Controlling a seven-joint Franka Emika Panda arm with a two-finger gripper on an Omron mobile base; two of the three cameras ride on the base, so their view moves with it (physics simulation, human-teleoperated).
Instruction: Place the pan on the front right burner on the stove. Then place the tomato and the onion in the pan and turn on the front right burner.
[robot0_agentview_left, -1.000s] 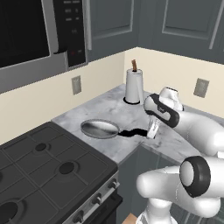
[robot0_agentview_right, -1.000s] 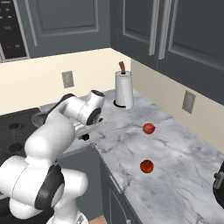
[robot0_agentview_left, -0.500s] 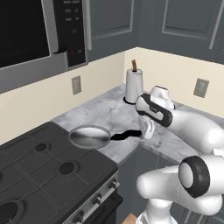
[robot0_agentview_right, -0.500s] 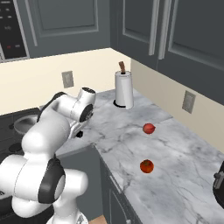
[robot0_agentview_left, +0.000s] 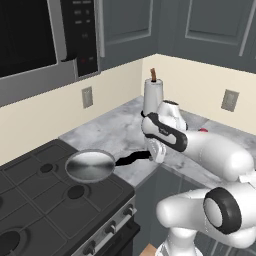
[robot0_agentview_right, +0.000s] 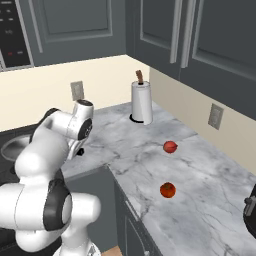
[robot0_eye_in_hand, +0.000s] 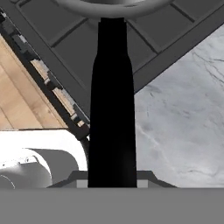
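My gripper (robot0_agentview_left: 155, 152) is shut on the black handle (robot0_agentview_left: 129, 159) of the pan (robot0_agentview_left: 90, 165). The silver pan hangs level just above the right side of the stove (robot0_agentview_left: 35, 210). The front right burner (robot0_agentview_left: 76, 192) lies just in front of the pan. In the hand view the handle (robot0_eye_in_hand: 111, 109) runs up from my gripper (robot0_eye_in_hand: 111, 180) to the pan's rim (robot0_eye_in_hand: 113, 6), over the stove's edge. From the right base view the arm hides part of the pan (robot0_agentview_right: 11, 148). Two small red round things (robot0_agentview_right: 170, 146) (robot0_agentview_right: 167, 190) lie on the counter; which is the tomato and which the onion I cannot tell.
A paper towel roll (robot0_agentview_left: 154, 97) stands at the back corner of the marble counter (robot0_agentview_right: 200, 200). A microwave (robot0_agentview_left: 40, 40) hangs above the stove. Round knobs (robot0_agentview_left: 111, 227) line the stove's silver front. A dark object (robot0_agentview_right: 250, 212) sits at the counter's far right.
My gripper has carried the pan by its handle leftward, from above the counter to above the right side of the stove.
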